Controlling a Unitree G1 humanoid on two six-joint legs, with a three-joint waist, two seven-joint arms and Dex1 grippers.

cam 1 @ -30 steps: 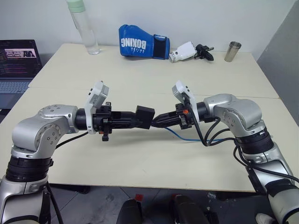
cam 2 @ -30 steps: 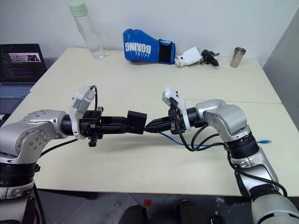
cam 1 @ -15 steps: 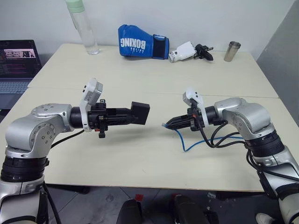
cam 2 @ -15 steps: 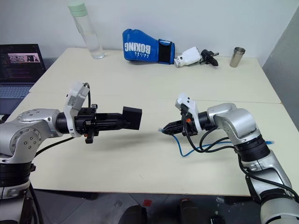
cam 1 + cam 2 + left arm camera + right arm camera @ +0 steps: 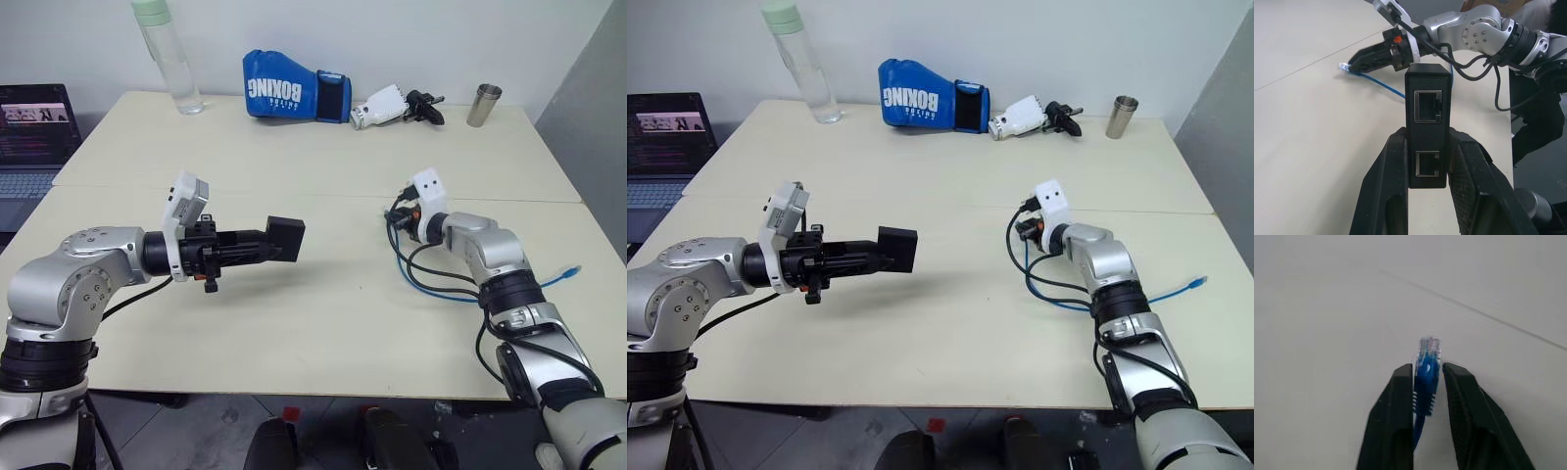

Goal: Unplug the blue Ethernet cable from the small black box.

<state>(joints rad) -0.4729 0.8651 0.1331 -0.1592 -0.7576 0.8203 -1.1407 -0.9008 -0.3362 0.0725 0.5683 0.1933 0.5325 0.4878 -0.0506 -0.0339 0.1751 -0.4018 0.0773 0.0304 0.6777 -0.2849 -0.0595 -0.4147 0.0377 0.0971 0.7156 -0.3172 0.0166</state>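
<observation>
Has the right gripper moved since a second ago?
Yes. The right gripper, with the blue cable's plug between its fingers, has pulled away from the black box, toward the far right of the table.

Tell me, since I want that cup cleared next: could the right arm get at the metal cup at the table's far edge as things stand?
Probably not yet: the right gripper is still letting go of the blue Ethernet cable, and the metal cup stands well beyond it, though nothing blocks the way.

Left gripper (image 5: 1428, 161) clamped on box (image 5: 1428, 112), arm raised above table (image 5: 294, 323), pointing toward right arm. Right gripper (image 5: 1427, 374) low over table, fingers (image 5: 1396, 396) opening around cable (image 5: 1426, 369) plug.
</observation>
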